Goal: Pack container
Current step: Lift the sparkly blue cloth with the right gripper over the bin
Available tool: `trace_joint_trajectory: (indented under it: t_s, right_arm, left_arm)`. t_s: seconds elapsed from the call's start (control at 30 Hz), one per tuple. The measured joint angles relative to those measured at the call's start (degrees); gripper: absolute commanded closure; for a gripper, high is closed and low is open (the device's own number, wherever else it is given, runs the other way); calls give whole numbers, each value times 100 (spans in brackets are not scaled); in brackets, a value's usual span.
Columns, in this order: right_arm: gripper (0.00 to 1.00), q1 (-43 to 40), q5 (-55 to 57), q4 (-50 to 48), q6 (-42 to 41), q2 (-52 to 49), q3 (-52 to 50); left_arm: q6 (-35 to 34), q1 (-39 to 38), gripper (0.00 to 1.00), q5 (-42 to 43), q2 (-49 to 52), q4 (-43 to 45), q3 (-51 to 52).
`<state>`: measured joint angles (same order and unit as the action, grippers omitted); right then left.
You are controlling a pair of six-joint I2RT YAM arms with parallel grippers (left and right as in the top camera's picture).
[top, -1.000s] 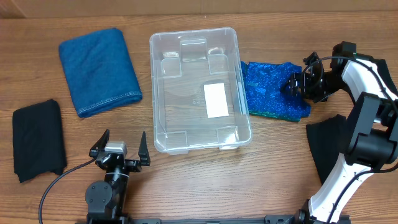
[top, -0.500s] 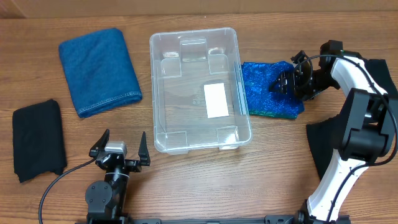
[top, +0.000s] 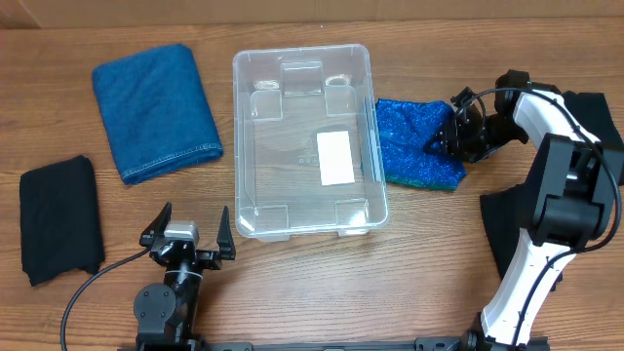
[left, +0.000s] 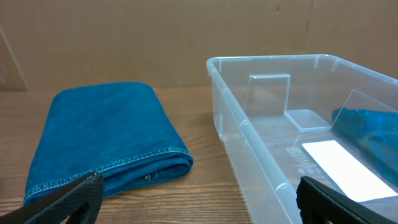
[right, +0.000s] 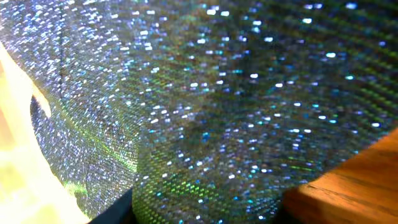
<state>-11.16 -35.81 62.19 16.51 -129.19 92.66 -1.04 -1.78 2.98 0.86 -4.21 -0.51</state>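
Lying far left: black cloth (top: 60, 219) | denim cloth (top: 156, 112) further back | left gripper (top: 191, 224) at front edge, jaws wide apart | container (top: 302, 49) mid-table, upright | sparkly blue cloth (top: 414, 146) just beside its right wall | right gripper (top: 444, 138) on that cloth, partly closed, whether still closing cannot be told.

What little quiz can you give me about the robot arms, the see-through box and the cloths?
1. Fill the gap: the left gripper has its jaws ___.
2. True or false: a cloth already lies inside the container.
3. Pick one: what is right up against the sparkly blue cloth?
A. the left gripper
B. the right gripper
C. neither gripper

Key: 1. open. 2. False, there is only a white label on its bottom. 3. B.
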Motion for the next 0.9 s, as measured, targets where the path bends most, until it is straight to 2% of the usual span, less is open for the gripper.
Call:
trace_joint_trajectory:
  t_s: [0.1,0.17,0.2,0.47,0.73,0.9]
  right_arm:
    - [87,-44,-22,101,-190,-31,15]
    - [91,-103,-118,243,-245,-50,76]
    - [96,-166,-197,319,-269,-72,109]
    - [96,-699,-992,1224,-297,-195,595]
    - [96,-863,-1488,2761,-184,-184,2345]
    - [96,-861,-1502,3464,-317,302,3495]
  left_arm:
    - [0,0,0,2,0,-2,0]
    - [0,0,0,2,0,-2,0]
    - [0,0,0,2,0,-2,0]
    - [0,0,0,2,0,-2,0]
    - [0,0,0,0,0,-2,0]
    - [0,0,0,0,0,-2,0]
